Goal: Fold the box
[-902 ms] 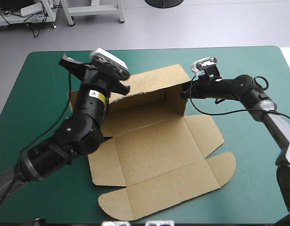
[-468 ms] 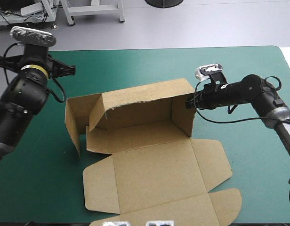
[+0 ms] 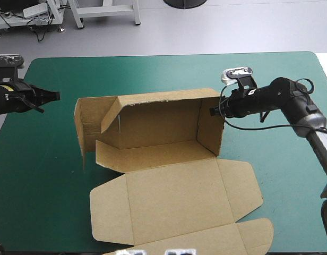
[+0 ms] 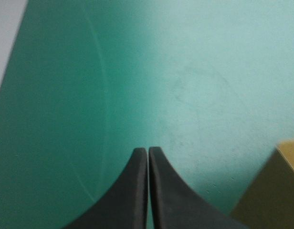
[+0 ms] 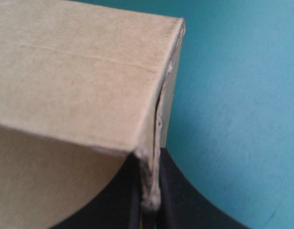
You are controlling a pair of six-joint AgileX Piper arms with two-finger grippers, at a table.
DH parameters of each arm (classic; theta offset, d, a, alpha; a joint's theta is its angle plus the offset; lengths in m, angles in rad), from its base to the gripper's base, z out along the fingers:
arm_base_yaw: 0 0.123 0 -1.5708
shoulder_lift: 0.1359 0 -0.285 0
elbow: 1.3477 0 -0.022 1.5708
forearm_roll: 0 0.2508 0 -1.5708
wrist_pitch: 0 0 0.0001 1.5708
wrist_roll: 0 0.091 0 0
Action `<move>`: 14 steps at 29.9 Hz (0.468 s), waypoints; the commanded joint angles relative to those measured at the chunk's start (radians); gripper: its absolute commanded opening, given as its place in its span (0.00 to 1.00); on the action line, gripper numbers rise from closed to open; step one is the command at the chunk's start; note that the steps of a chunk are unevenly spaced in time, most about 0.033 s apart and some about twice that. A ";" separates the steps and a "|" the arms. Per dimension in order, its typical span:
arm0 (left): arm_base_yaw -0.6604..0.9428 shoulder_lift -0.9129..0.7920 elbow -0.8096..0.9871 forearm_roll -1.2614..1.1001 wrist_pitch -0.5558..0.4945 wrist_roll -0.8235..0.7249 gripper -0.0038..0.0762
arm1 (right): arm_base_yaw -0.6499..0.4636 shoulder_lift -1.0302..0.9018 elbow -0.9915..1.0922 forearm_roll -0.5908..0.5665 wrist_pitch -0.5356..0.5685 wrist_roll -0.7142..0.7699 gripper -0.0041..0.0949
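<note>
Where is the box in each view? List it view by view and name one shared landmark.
High view: the box lies mid-table, far walls raised, right wall's top edge pinched by the right gripper.
Left wrist view: only a brown corner, beside the shut left gripper.
Right wrist view: its wall fills the view, edge between the fingers.
Shared landmark: the teal-green cover.

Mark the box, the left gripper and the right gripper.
box (image 3: 177, 186), high view, the flat middle panel.
left gripper (image 4: 148, 150), left wrist view, where the shut fingertips meet.
right gripper (image 5: 149, 156), right wrist view, fingertips pinching the box's wall edge.
</note>
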 commanded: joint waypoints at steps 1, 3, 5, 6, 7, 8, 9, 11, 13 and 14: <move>0.006 -0.014 -0.015 -0.119 -0.004 0.072 0.05 | 0.002 0.048 -0.014 -0.034 -0.108 -0.049 0.04; 0.006 -0.006 -0.011 -0.151 0.023 0.102 0.05 | 0.002 0.081 -0.014 -0.034 -0.183 -0.064 0.05; 0.006 -0.002 -0.010 -0.159 0.042 0.120 0.05 | 0.002 0.102 -0.014 -0.021 -0.236 -0.091 0.08; 0.004 0.000 -0.010 -0.159 0.047 0.120 0.05 | 0.002 0.116 -0.014 -0.011 -0.271 -0.105 0.12; 0.004 0.000 -0.010 -0.158 0.047 0.120 0.05 | 0.002 0.122 -0.014 -0.009 -0.293 -0.116 0.15; 0.004 0.000 -0.010 -0.158 0.047 0.122 0.05 | 0.002 0.127 -0.014 -0.009 -0.318 -0.122 0.19; 0.004 0.000 -0.010 -0.158 0.047 0.122 0.05 | 0.002 0.132 -0.016 -0.009 -0.339 -0.130 0.26; 0.004 0.000 -0.010 -0.158 0.041 0.122 0.05 | 0.002 0.138 -0.016 -0.009 -0.365 -0.157 0.37; 0.004 0.000 -0.010 -0.156 0.041 0.122 0.05 | 0.002 0.140 -0.016 -0.009 -0.369 -0.195 0.45; 0.004 0.000 -0.010 -0.154 0.041 0.122 0.05 | 0.002 0.140 -0.016 -0.005 -0.369 -0.200 0.47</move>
